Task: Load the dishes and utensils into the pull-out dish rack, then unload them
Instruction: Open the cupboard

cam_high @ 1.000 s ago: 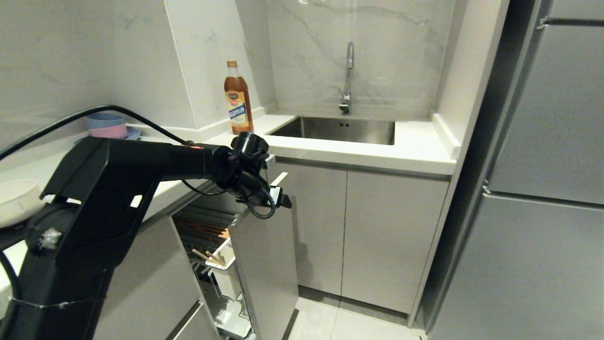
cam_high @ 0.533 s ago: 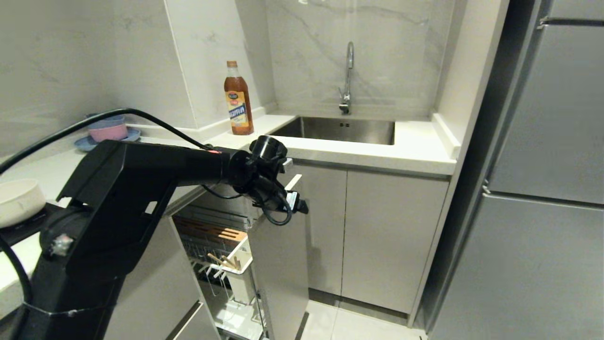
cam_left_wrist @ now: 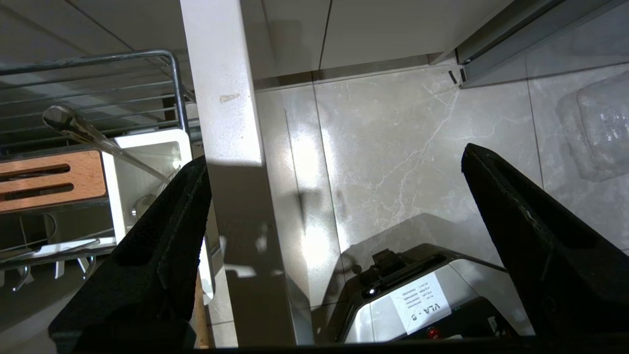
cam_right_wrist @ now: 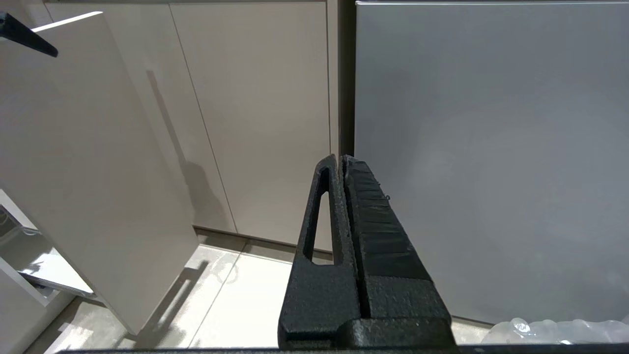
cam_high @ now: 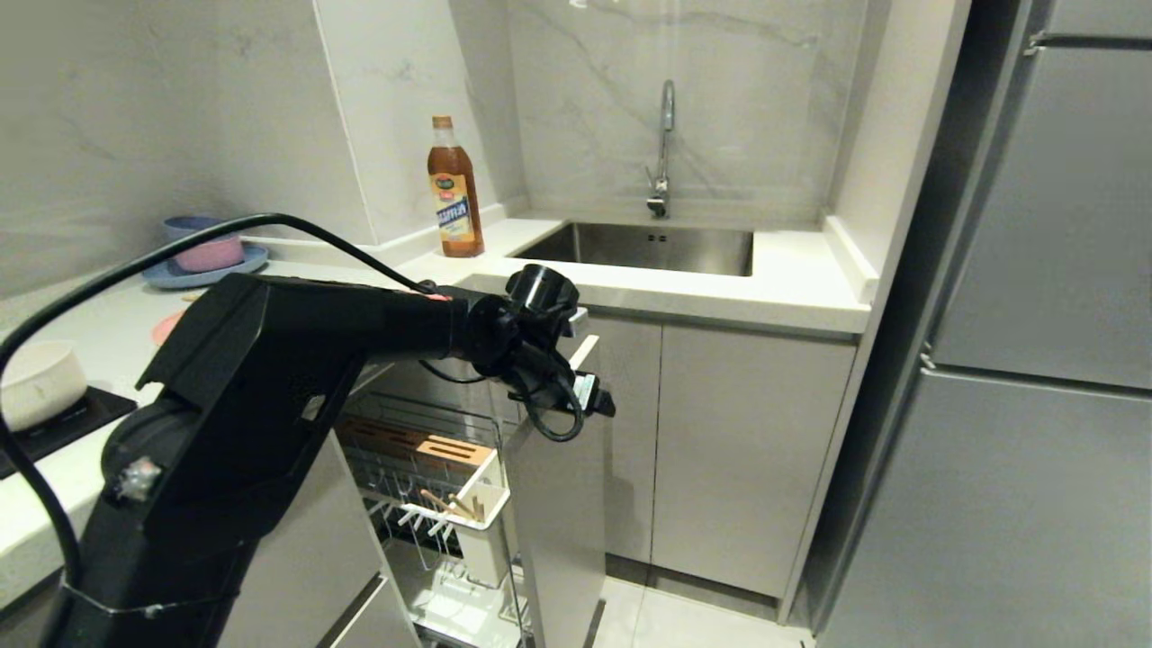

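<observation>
The left gripper [cam_left_wrist: 334, 206] stood wide open, its two black fingers [cam_left_wrist: 162, 231] straddling the top edge of the pull-out dish rack's tall pale-grey front panel [cam_left_wrist: 228, 147]. One finger sat on the rack side of the panel, against or nearly against it; the other hung well out over the floor, so nothing was clamped.

Just inside that inner finger was the white utensil box [cam_left_wrist: 147, 162], with the slim metal spoon [cam_left_wrist: 73, 125] slanting out of it. In the head view the light wooden chopsticks [cam_high: 450, 504] also leaned in that box. Beyond the box lay the slotted wooden block [cam_left_wrist: 49, 179] and the chrome wire frame [cam_left_wrist: 98, 56]. The pull-out dish rack [cam_high: 432, 486] stood part-way out of the cabinet.

Farther from the hand, back along the arm, the white bowl [cam_high: 36, 382] rested on a dark mat on the counter, and a pink disc, probably the pink plate [cam_high: 166, 326], showed beside the arm. The right gripper [cam_right_wrist: 341, 167] was pressed shut, away near the cabinet doors.

Judging by this, some utensils were loaded and the dishes were out of the rack; whether the dishes awaited loading or had been unloaded could not be told.
</observation>
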{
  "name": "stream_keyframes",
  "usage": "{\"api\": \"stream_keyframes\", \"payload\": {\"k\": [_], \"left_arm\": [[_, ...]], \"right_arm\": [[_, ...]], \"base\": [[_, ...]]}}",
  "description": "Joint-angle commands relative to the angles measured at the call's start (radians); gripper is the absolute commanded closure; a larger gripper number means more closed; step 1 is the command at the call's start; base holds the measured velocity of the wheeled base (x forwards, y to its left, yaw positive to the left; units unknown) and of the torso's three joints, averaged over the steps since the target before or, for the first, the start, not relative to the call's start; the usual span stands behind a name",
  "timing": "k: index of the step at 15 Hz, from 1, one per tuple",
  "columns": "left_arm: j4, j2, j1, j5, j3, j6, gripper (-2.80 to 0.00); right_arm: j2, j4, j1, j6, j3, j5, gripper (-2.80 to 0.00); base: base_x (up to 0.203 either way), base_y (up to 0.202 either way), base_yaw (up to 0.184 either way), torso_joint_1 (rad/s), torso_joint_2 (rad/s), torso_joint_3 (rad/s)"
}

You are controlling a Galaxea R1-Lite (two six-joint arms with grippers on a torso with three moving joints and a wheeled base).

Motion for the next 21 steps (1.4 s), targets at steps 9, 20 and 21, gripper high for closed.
{"api": "stream_keyframes", "payload": {"k": [9,20,21], "left_arm": [[-0.028,0.020,-0.090,0.000,-0.005,0.002,-2.80],[-0.067,0.030,-0.147,-0.001,-0.006,0.002,-2.80],[-0.068,0.031,-0.150,-0.003,-0.006,0.002,-2.80]], "right_arm": [[0.000,0.001,0.000,0.001,0.002,0.000,0.00],[0.000,0.000,0.000,0.000,0.003,0.000,0.00],[0.000,0.001,0.000,0.000,0.003,0.000,0.00]], "base": [[0.000,0.000,0.000,0.000,0.00,0.000],[0.000,0.000,0.000,0.000,0.00,0.000],[0.000,0.000,0.000,0.000,0.00,0.000]]}}
